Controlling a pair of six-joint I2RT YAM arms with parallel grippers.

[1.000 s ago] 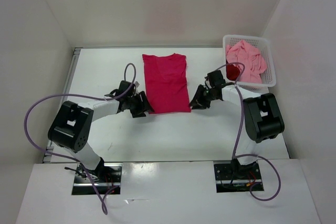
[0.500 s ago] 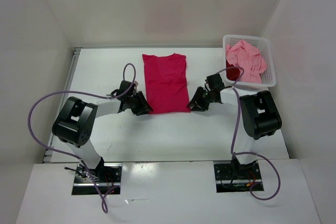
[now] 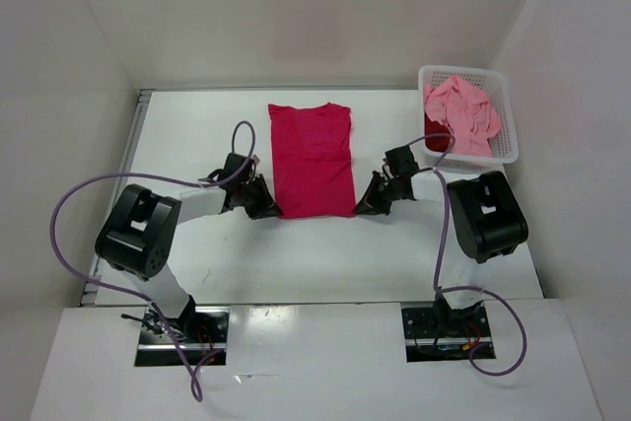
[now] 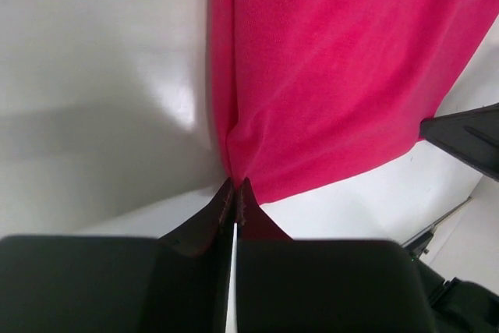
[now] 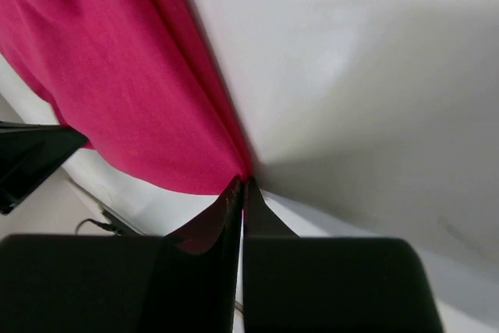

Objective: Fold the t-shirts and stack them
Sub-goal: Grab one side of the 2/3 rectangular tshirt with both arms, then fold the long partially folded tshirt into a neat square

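**Step in hand:** grasp of the near hem for a crosswise fold.

Left of centre in the overhead view, the left fingers (image 4: 226, 200) are shut. Their tips pinch the lower-left hem corner of the magenta-red t-shirt (image 3: 314, 157), and the cloth puckers into the tips in the left wrist view.

The shirt lies flat at the centre of the surface (image 3: 197, 135) as a narrow upright rectangle. Its neckline points to the top of the frame and its hem to the bottom. No sleeves stand out at its sides, so the lengthwise folds appear to be done.

Right of centre, the right fingers (image 5: 232, 196) are likewise shut, nipping the lower-right hem corner.

At the upper right, the salmon pink t-shirt (image 3: 461, 110) lies crumpled in the basket (image 3: 505, 96), not yet folded.

**Next move, as judged:** raise both corners together, just clear of the surface. Carry them toward the top of the frame, keeping them level and evenly spaced. Lay the hem on the neckline and release. Uneven travel would skew the fold, and either thin pinch may slip.
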